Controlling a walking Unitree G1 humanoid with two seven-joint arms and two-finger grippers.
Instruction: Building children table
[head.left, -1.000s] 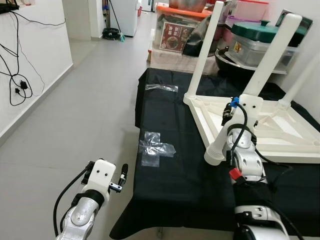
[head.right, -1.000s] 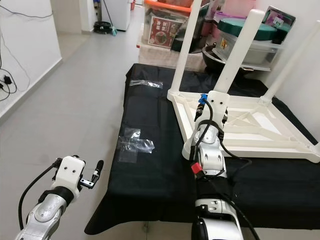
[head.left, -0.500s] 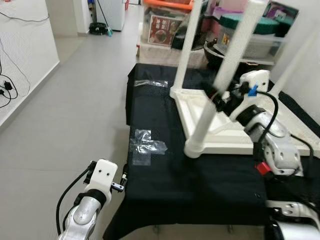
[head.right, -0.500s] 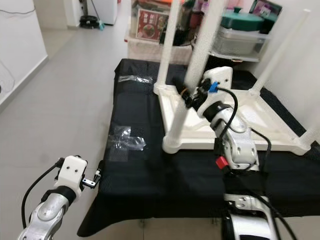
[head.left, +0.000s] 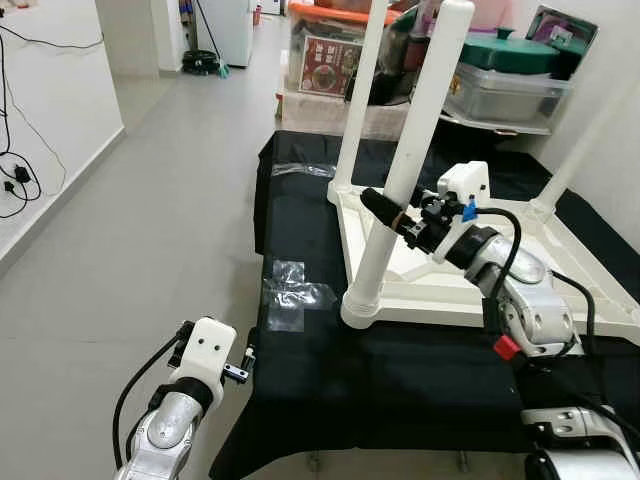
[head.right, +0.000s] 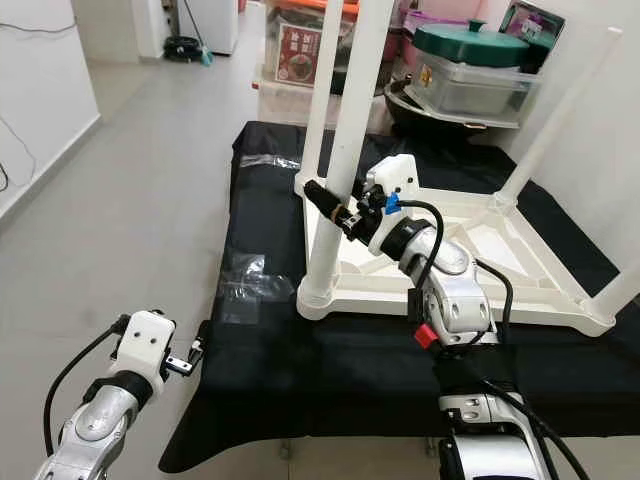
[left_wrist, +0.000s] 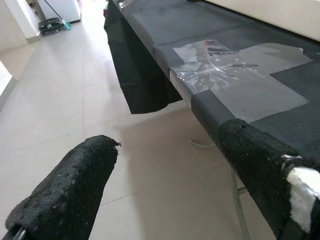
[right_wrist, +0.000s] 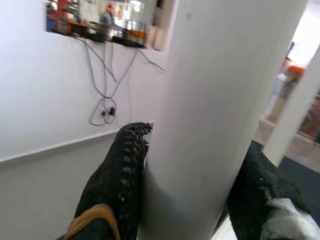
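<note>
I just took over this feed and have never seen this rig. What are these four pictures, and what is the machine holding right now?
This is a humanoid robot with two silver arms, each ending in two black fingers. The two wide pictures come from a stereo camera on its head, looking down and forward. The two close pictures come from cameras on its wrists, looking along the fingers.

Before it stands a bench under a black cloth, with clear tape stuck on it. A white children's table lies upside down on the cloth, legs up.

The right gripper has its jaws closed around the nearest leg; the right wrist view shows a finger on each side of it. The left gripper hangs low beside the bench edge, jaws open and holding nothing. Storage boxes stand behind.
</note>
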